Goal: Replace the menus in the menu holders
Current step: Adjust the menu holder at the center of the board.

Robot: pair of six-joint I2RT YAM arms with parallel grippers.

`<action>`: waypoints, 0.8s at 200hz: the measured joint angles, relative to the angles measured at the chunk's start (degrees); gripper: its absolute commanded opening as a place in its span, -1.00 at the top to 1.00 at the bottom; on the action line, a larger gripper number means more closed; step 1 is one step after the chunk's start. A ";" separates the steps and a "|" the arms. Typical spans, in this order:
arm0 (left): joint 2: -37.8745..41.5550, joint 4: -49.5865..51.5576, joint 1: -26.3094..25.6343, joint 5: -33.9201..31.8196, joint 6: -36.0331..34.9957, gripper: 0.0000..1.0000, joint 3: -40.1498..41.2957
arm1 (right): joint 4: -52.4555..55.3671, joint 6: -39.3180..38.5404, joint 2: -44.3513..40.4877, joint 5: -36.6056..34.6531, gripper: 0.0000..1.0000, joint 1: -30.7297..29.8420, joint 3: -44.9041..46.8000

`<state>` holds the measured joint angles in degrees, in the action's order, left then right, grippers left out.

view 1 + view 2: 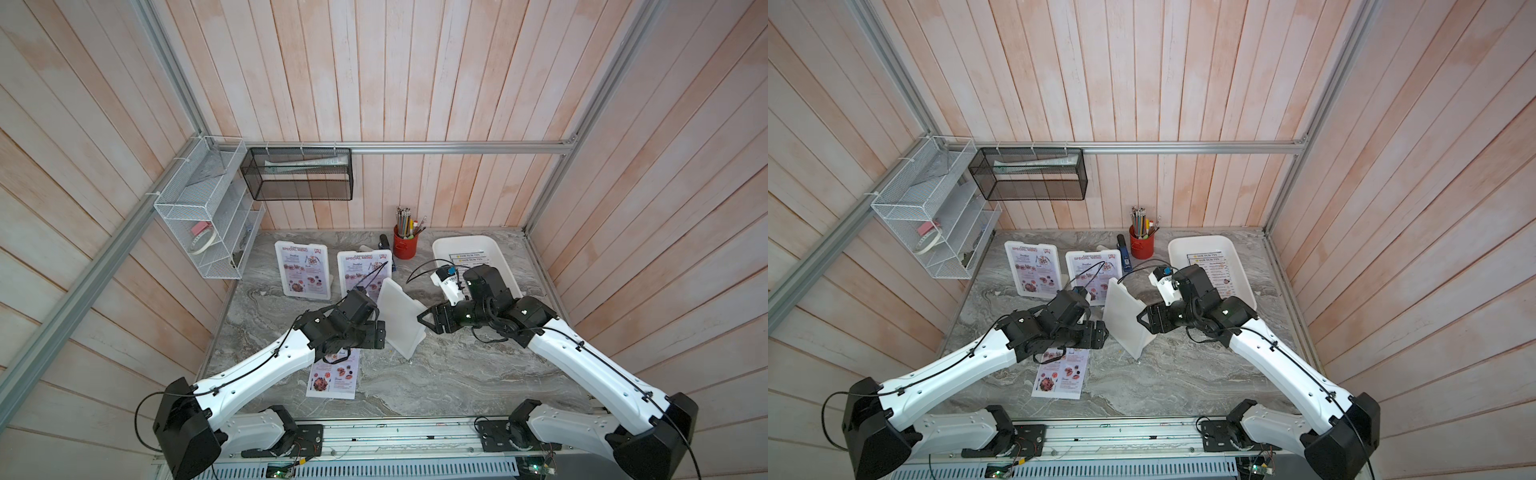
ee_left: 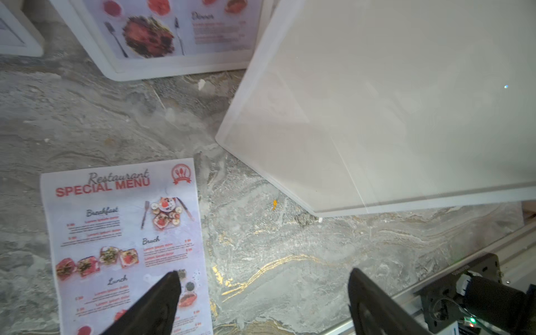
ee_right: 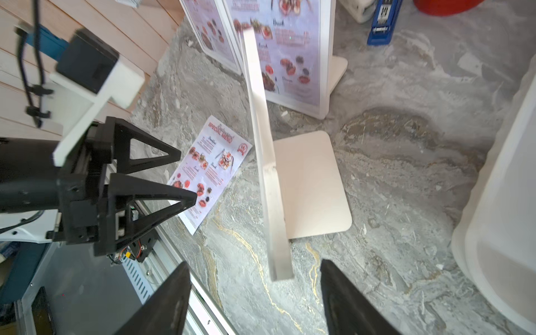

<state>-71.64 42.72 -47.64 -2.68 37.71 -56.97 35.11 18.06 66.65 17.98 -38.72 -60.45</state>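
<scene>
Hovering at the left, the left pincer (image 2: pixel 262 274) gapes wide and grips nothing. Directly under it a loose menu (image 2: pixel 124 232) lies flat on the desk (image 2: pixel 290 261), headed "Restaurant SPECIAL MENU", with "Breakfast", "Brunch" and "Lunch" below. Beyond its tips a second holder (image 1: pixel 302 270) and a third holder (image 1: pixel 357 266) show the same red title. Just ahead of it stands the empty menu holder (image 1: pixel 401 320), upright on its rear foot.

On the far side of that frame the right pincer (image 3: pixel 255 262) is spread too. The frame's side edge sits between its tips, unpinched. Beside this pincer, away from the frame, a white tray (image 1: pixel 457 242) carries sheets (image 1: pixel 473 261) titled "DIM SUM INN".

To my eye the refill comes next: one pincer should steady the frame's edge while the other feeds a sheet in squarely, unbent.
</scene>
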 measured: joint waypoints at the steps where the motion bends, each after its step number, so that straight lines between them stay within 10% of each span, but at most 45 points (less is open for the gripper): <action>1: -0.11 -0.17 -0.11 0.02 0.09 -0.84 0.04 | -0.07 0.04 0.13 -0.13 -0.44 -0.07 0.15; 160: -13.29 -18.47 -1.27 -2.58 9.49 -0.84 2.34 | -11.21 -3.85 9.57 -10.49 -0.44 9.42 3.82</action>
<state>-84.93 24.25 -48.90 -5.26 47.20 -54.63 23.90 14.22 76.23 7.49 -29.30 -56.62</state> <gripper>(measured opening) 0.920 0.719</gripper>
